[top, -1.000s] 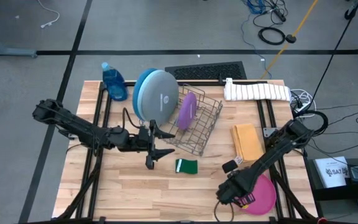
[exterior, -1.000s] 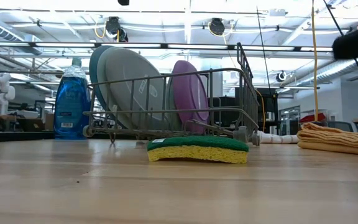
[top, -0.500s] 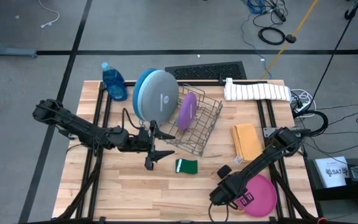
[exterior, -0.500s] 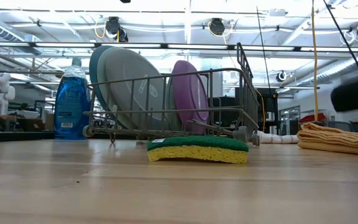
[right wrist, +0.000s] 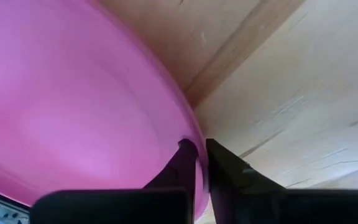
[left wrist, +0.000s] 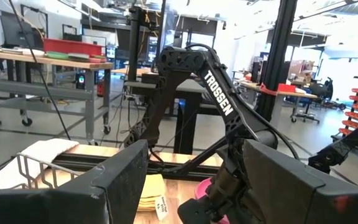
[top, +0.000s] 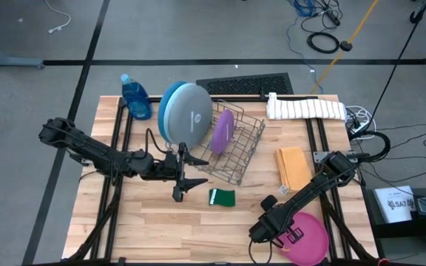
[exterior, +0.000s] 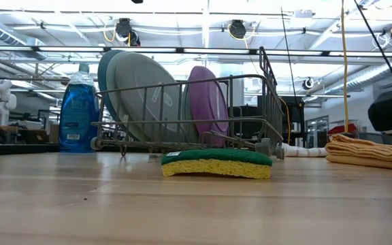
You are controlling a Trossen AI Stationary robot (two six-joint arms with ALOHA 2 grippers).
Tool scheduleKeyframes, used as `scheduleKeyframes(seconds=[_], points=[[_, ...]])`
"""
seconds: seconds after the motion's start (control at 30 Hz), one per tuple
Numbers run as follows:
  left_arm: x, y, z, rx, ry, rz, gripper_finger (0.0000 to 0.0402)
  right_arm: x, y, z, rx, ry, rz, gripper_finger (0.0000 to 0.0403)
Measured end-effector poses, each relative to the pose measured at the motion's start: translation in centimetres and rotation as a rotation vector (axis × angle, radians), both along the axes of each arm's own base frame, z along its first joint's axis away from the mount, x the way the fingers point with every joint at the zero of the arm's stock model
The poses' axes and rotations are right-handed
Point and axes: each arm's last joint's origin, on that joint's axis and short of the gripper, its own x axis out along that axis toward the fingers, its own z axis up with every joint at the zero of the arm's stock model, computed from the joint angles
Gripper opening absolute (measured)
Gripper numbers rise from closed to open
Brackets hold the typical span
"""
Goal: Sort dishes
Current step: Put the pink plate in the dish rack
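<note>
The right end effector (top: 285,235) pinches the rim of the pink plate (top: 309,238) at the counter's (top: 198,222) near right corner. A sponge (top: 222,197) lies just beyond, toward the rack (top: 235,151) holding three plates (top: 187,114). The left end effector (top: 189,171), spread, hovers beside the rack.

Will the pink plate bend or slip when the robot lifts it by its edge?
The pink plate probably stays stiff: its rim keeps a smooth round curve where the right gripper pinches it. It looks thin and shallow, so likely light. Its surface is glossy, and the fingers grip only the very edge, so it might swivel or slip a bit.
</note>
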Motion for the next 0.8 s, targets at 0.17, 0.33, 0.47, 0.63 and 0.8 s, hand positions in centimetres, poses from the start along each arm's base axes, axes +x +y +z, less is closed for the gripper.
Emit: scheduleKeyframes(seconds=[0.17,0.33,0.47,0.63,0.8], points=[[0.0,0.1,0.0,0.000,-0.001,0.002,0.0264,-0.1,-0.3,0.4,-0.024,0.012,-0.021,0.0006],[0.0,0.1,0.0,0.015,-0.003,0.009,0.0264,-0.1,-1.4,3.2,-0.063,-0.080,-0.105,0.0003],[0.0,0.1,0.0,0.015,0.001,0.031,0.0264,-0.2,-2.8,6.6,-0.107,-0.242,-0.198,0.0002],[0.0,0.1,0.0,0.021,0.005,0.034,0.0264,-1.0,-5.3,11.5,-0.192,-0.509,-0.332,0.0001],[0.0,0.1,0.0,0.025,0.005,0.036,0.0264,-2.4,-7.6,15.3,-0.246,-0.736,-0.417,0.0001]])
